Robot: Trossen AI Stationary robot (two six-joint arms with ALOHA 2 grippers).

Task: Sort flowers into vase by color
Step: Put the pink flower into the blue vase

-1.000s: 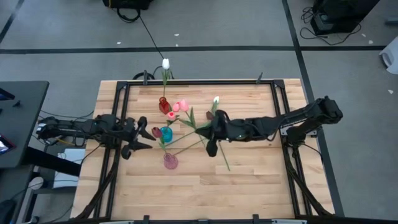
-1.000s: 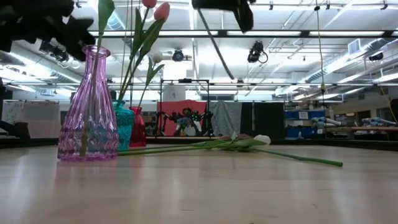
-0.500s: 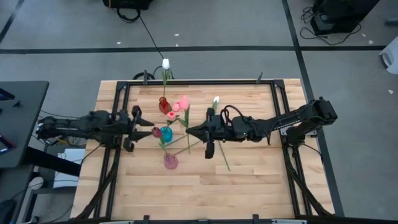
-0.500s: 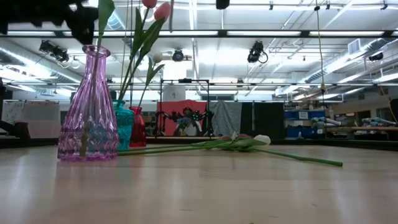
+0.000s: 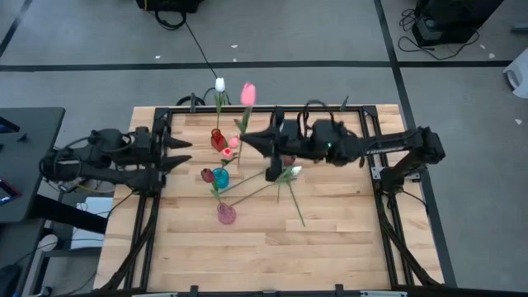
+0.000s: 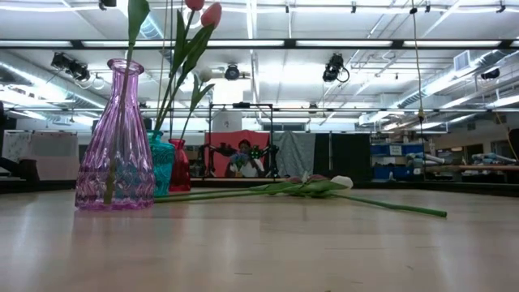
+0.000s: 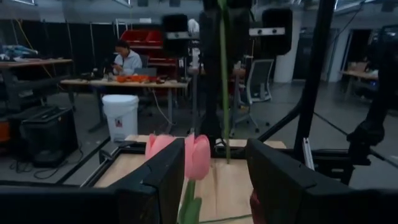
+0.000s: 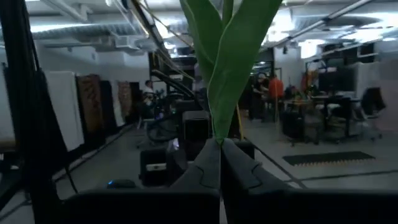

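High view: right gripper [image 5: 247,142], jaws shut, holds a pink tulip [image 5: 247,93] by its stem; left gripper [image 5: 183,153] gapes empty.

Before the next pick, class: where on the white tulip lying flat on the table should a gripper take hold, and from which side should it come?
Grip the white tulip on its thin stem, not the soft head. It lies flat on the table, so come straight down from above, fingers straddling the stem crosswise, clear of the neighbouring stems.

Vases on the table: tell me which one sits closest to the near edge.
The purple vase sits nearest that edge, apart from the teal vase and red vase behind it; it looms largest in the low view.
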